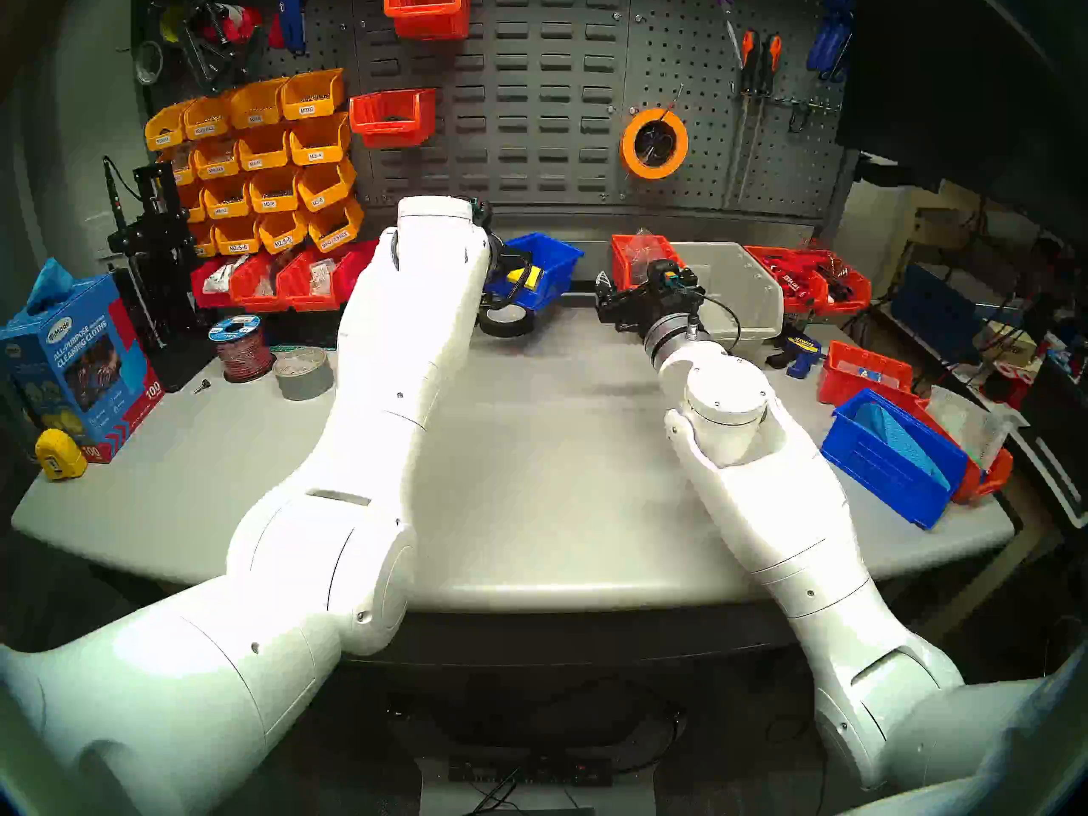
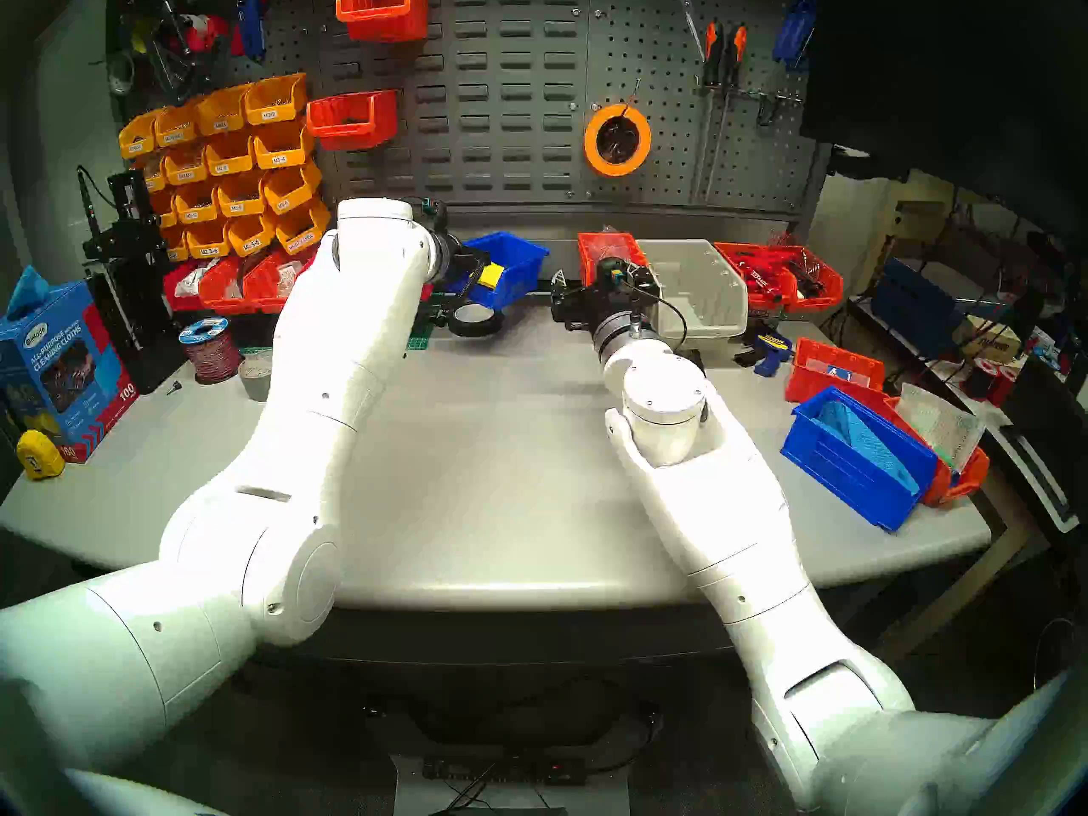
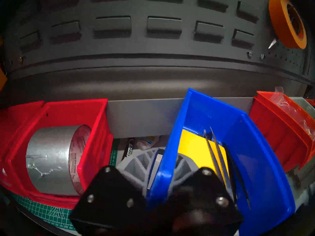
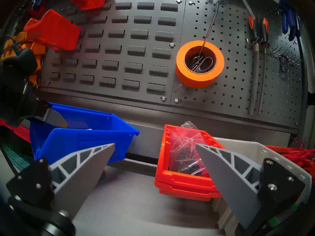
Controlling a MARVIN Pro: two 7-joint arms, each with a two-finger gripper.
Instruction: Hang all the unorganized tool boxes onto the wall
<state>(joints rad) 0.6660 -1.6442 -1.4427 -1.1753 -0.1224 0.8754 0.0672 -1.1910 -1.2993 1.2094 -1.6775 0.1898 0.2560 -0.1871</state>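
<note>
In the head view, the left gripper [image 1: 511, 270] is clamping the left wall of the blue bin [image 1: 544, 265], tilted above the table [image 1: 530, 444] at centre, below the wall [image 1: 530, 90]. In the left wrist view, its fingers [image 3: 136, 164] are straddling that wall. In the right wrist view, the right gripper [image 4: 155, 164] is standing wide open, empty, lower centre.

This is a workshop. A dark grey louvred wall [image 1: 530, 90] with pegboard sides carries screwdrivers [image 1: 759, 61], orange tape [image 1: 653, 143] and labelled yellow parts bins [image 1: 259, 161] at far left. The grey counter [image 1: 530, 444] holds tape rolls, a wire spool [image 1: 241, 349] and plastic tool boxes [image 1: 895, 455].
</note>
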